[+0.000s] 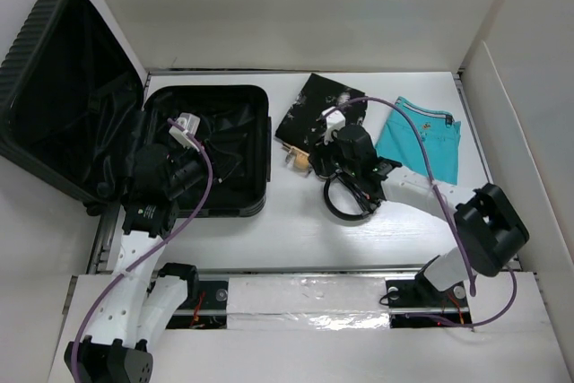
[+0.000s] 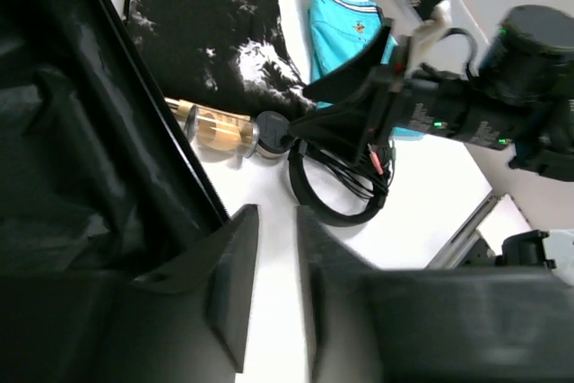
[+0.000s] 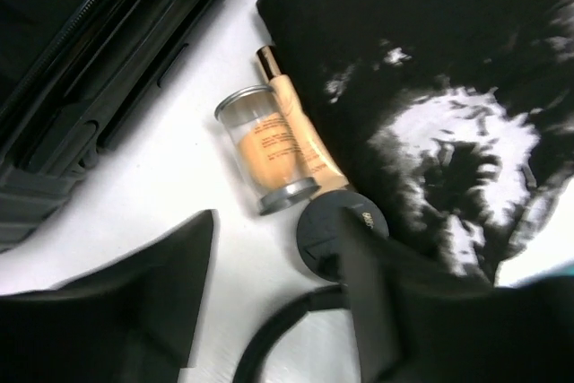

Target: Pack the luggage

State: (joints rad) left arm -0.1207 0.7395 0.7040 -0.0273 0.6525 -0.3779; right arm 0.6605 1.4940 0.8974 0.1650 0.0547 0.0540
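Note:
The luggage lies open at the left, its ribbed lid leaning against the wall; its rim shows in the left wrist view and the right wrist view. My left gripper hovers over the open base, fingers slightly parted and empty. My right gripper is open just above the table. A black round headphone ear cup lies by its right finger, beside a clear bottle of tan liquid and a tan tube. The headphones' black headband and cable lie under it.
A black patterned cloth lies behind the right gripper and a teal cloth to its right. White walls enclose the table at the back and sides. A metal rail runs along the near edge.

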